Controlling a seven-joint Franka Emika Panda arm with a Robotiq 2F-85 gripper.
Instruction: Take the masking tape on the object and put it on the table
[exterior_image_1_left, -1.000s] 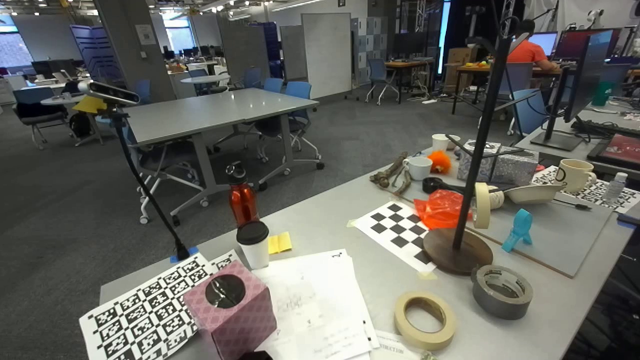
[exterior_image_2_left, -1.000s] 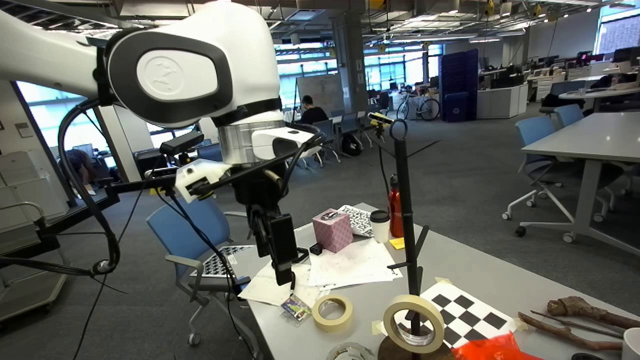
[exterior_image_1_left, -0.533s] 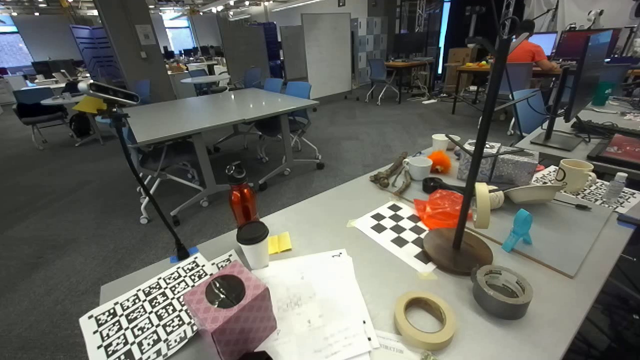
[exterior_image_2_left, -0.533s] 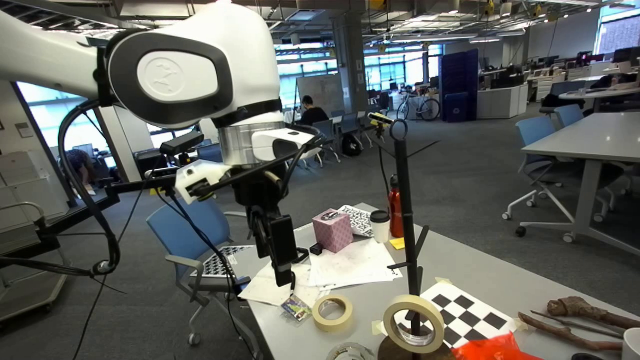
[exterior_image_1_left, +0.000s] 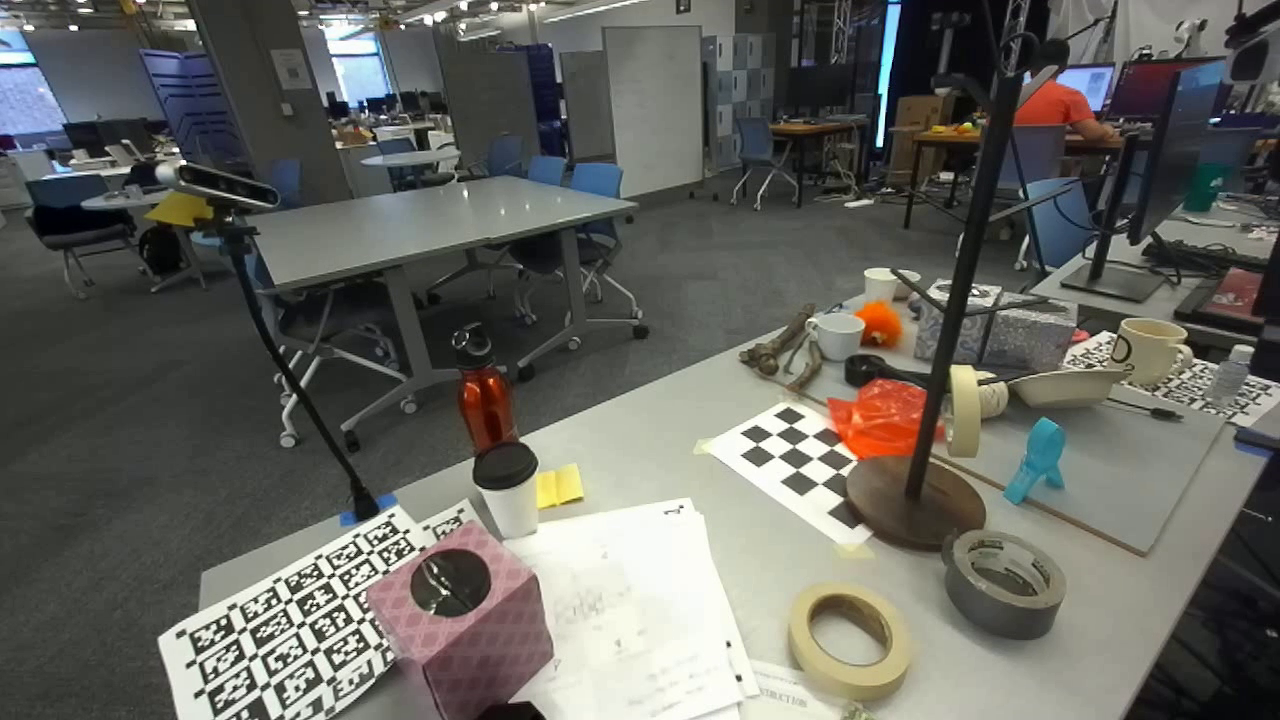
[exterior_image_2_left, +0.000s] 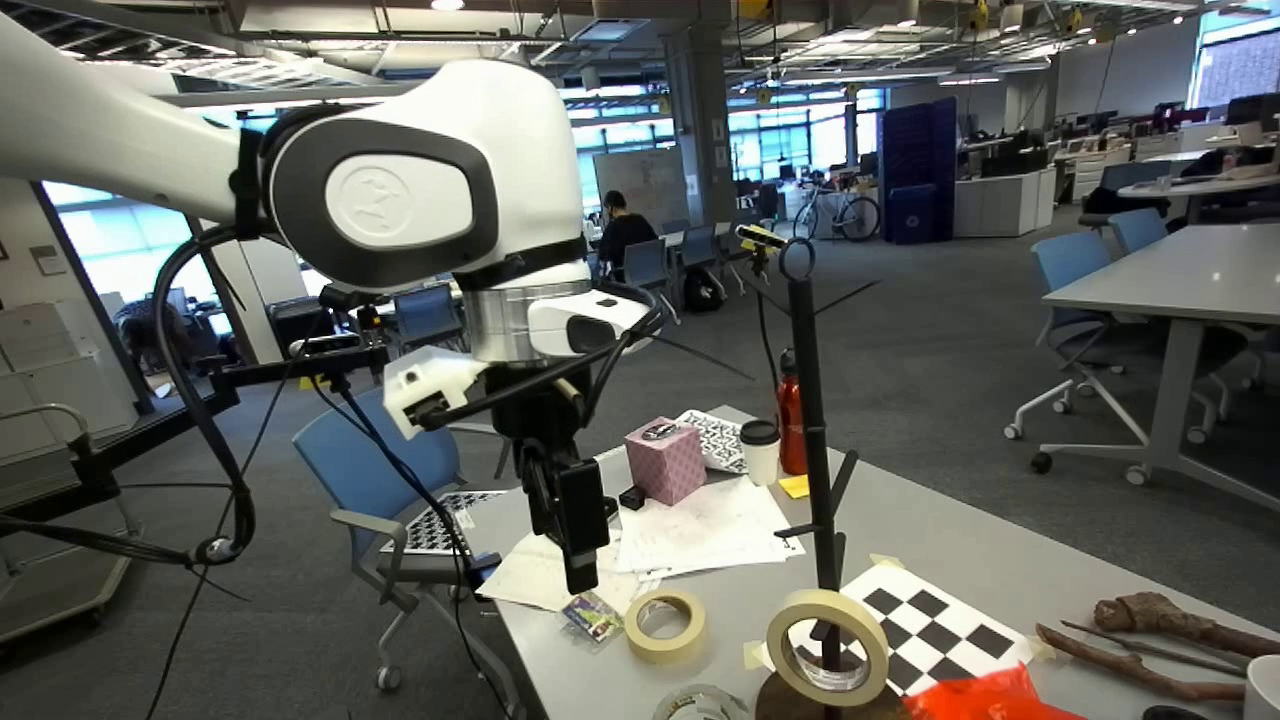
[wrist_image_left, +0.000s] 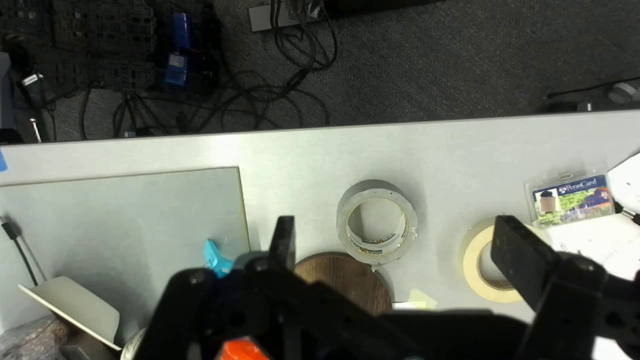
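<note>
Closest to the wrist camera is the gripper (wrist_image_left: 400, 242), its two black fingers (wrist_image_left: 284, 242) spread wide apart above the table (wrist_image_left: 295, 195). Down between them a grey duct tape roll (wrist_image_left: 410, 225) lies flat on the tabletop, while one finger partly covers a loose cream roll (wrist_image_left: 471, 265), also flat, near a plastic card (wrist_image_left: 572, 197). In an exterior view the white arm (exterior_image_2_left: 535, 160) reaches in with the gripper pointing down, apart from the stand (exterior_image_2_left: 814, 430).

The masking tape (exterior_image_1_left: 964, 412) is on that stand: it hangs upright beside the thin black pole (exterior_image_1_left: 940, 370), up off the table (in an exterior view the pole shows through its hole). The round brown base (exterior_image_1_left: 890, 515) sits close by the duct tape roll (whether the two touch, I cannot tell) and a checkerboard sheet (exterior_image_1_left: 775, 460), with crumpled orange plastic (exterior_image_1_left: 880, 420) just beyond.

Elsewhere on the table, a pink tissue box (exterior_image_1_left: 480, 625), a white paper cup (exterior_image_1_left: 512, 508) with a dark lid and a red bottle (exterior_image_1_left: 488, 405) are grouped by some papers (exterior_image_1_left: 625, 610) (the writing is too small to read). A blue clip (exterior_image_1_left: 1040, 460) stands on a grey board (exterior_image_1_left: 1120, 490), and a cream mug (exterior_image_1_left: 1145, 352) sits farther back.

Past the table come more grey tables (exterior_image_1_left: 430, 230) with blue chairs (exterior_image_1_left: 597, 180), then a whiteboard (exterior_image_1_left: 655, 110) and, well back, a seated person (exterior_image_1_left: 1065, 105) in an orange shirt.
</note>
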